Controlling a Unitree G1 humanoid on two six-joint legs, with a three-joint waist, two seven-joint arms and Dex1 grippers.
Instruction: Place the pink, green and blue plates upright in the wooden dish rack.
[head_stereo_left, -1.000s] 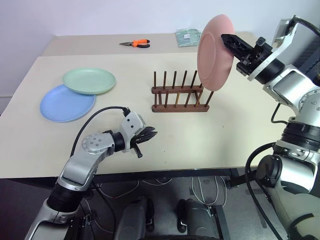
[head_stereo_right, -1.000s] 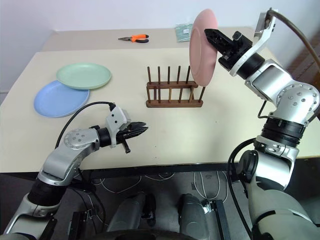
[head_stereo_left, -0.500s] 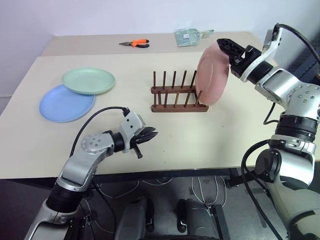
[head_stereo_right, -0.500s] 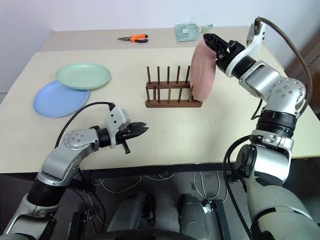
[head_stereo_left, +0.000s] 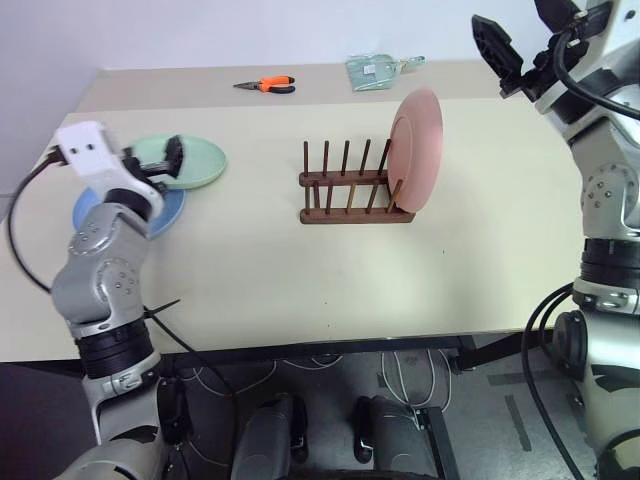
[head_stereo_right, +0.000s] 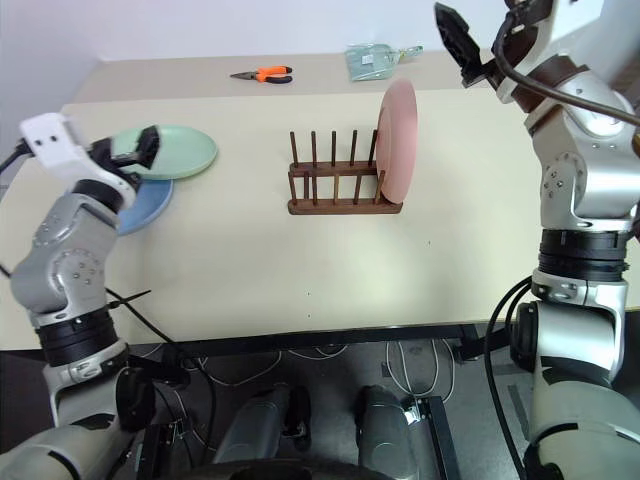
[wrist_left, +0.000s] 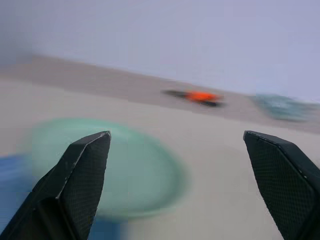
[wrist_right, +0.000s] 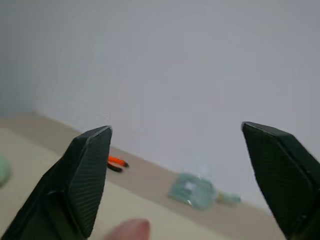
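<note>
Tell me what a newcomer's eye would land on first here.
The pink plate stands upright at the right end of the wooden dish rack in the middle of the table, with the open right gripper raised clear above it. At the table's left, the open left gripper is over the green plate, which overlaps the blue plate.

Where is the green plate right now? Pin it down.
In the head views the green plate lies flat on the table's left side, overlapping the far edge of the blue plate, left of the wooden dish rack, just ahead of the left gripper.
</note>
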